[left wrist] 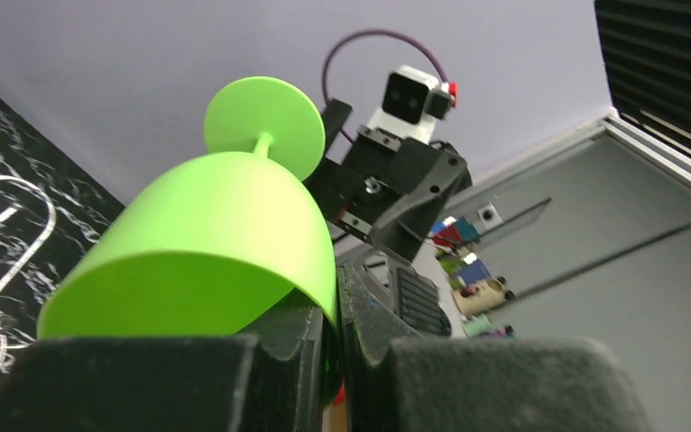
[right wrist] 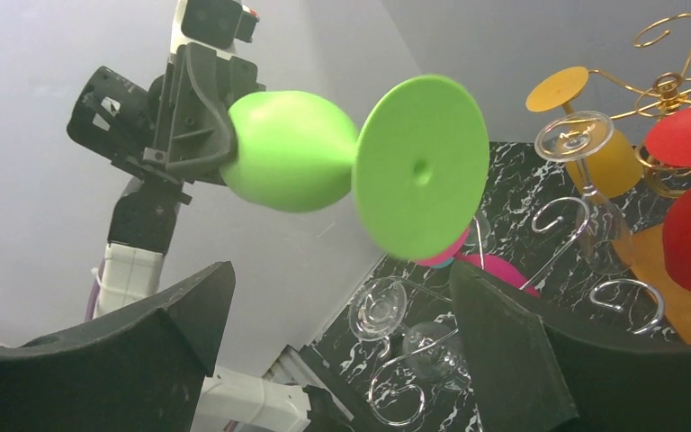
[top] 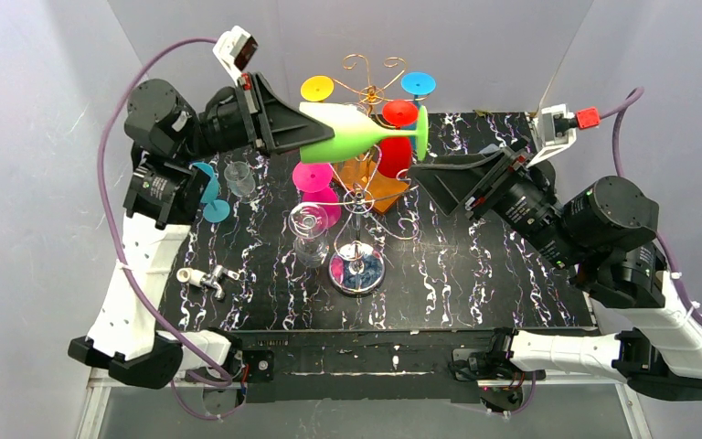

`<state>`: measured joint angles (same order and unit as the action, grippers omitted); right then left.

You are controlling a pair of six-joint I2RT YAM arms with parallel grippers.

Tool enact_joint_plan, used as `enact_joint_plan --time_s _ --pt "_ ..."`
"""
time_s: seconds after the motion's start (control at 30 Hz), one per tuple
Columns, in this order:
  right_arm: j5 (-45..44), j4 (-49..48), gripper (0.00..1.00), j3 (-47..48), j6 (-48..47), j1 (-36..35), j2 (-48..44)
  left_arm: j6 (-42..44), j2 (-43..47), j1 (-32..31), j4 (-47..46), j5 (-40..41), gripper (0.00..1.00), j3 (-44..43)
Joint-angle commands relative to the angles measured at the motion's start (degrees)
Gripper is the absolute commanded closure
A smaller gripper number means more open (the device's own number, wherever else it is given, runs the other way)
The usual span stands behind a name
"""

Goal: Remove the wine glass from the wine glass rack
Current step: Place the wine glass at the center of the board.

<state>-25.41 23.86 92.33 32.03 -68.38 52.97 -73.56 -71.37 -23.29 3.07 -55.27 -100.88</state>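
Left tool (top: 303, 128) clamps the green wine glass (top: 356, 135) by its bowl, sideways above the wine glass rack (top: 357, 269). Right tool (top: 430, 174) gapes wide beside the foot. Carry the glass level, clear of the rack's curls.

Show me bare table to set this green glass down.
Widest bare mat is front right, between the wine glass rack's round base and the right arm. A smaller patch lies front left, between the white fitting and that base. Crowded: back centre under the rack's hanging glasses, and the left edge by the teal glass.
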Motion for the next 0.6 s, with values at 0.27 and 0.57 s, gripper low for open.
enact_joint_plan --time_s 0.27,0.57 --pt "-3.82 2.09 0.02 -0.05 -5.20 -0.09 0.65 29.86 -6.89 8.37 39.58 25.71 1.00 -23.70" --pt "-6.53 5.52 0.02 -0.76 -8.53 -0.09 3.14 45.49 -8.26 9.80 56.45 60.24 1.00 -27.03"
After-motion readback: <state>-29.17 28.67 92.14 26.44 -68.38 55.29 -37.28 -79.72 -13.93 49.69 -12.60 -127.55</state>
